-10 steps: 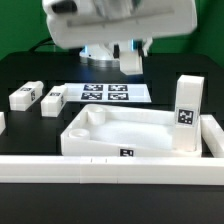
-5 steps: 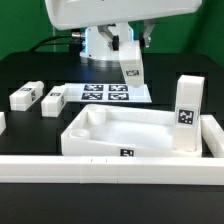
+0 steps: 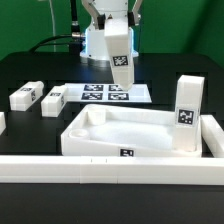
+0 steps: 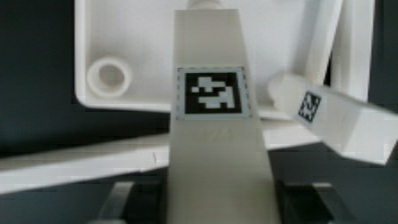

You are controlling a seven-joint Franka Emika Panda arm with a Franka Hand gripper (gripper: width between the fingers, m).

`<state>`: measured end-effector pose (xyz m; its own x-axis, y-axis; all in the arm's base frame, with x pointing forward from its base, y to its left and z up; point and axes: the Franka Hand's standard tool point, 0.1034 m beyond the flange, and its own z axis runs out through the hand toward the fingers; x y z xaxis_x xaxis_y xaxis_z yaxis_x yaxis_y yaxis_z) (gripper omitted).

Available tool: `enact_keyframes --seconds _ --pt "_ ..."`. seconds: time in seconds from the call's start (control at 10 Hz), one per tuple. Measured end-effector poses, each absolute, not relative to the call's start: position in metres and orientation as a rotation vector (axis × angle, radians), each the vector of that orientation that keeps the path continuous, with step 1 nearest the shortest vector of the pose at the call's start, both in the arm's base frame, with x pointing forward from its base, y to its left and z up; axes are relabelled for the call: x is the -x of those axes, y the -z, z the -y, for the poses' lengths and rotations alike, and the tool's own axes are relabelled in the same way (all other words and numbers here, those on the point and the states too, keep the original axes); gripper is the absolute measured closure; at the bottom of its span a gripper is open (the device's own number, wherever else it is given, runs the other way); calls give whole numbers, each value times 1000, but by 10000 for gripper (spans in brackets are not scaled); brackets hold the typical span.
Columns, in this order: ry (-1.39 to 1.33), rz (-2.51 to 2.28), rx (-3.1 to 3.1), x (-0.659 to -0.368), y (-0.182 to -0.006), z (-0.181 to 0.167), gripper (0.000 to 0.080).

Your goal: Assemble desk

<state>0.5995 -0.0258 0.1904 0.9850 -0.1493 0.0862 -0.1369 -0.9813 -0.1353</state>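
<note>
Nearest the camera in the exterior view you have the long low rail (image 3: 60, 168) running across the front of the table. Just behind it lies the desk top (image 3: 120, 128), flat with its rim up, a small tag (image 3: 126, 152) on its near wall and a round socket showing in its far corner on the exterior view's left. At the end of the desk top on the exterior view's right, one leg (image 3: 186, 112) stands upright with its tag facing the camera; whether it is seated in a socket you cannot tell from here. Farther back, on the exterior view's left, two loose legs (image 3: 25, 97) (image 3: 52, 100) lie side by side on the black table (image 3: 30, 70), close together but apart. Beyond the desk top sits the marker board (image 3: 92, 94), flat on the table. Above it the claw (image 3: 116, 22) is pinching the held leg (image 3: 121, 58) by its upper end, so the leg hangs clear of the table, nearly upright with a slight tilt and its tag facing forward. The wrist view looks down the length of that leg toward the desk top below.
</note>
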Motion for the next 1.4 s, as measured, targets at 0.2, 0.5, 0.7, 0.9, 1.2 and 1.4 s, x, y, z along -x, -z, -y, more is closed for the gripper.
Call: enact_keyframes --seconds 0.2,0.5,0.7,0.9,1.2,1.4 --pt "363 -232 3016 -603 -189 30 511" --pt "560 -247 3018 -615 -185 40 511" --pt "565 -239 3018 -619 -183 37 511" --pt "616 -239 3020 -620 -182 40 511" --pt "832 -192 3039 -613 -177 57 511" --pt "872 -193 3041 -609 -172 58 511"
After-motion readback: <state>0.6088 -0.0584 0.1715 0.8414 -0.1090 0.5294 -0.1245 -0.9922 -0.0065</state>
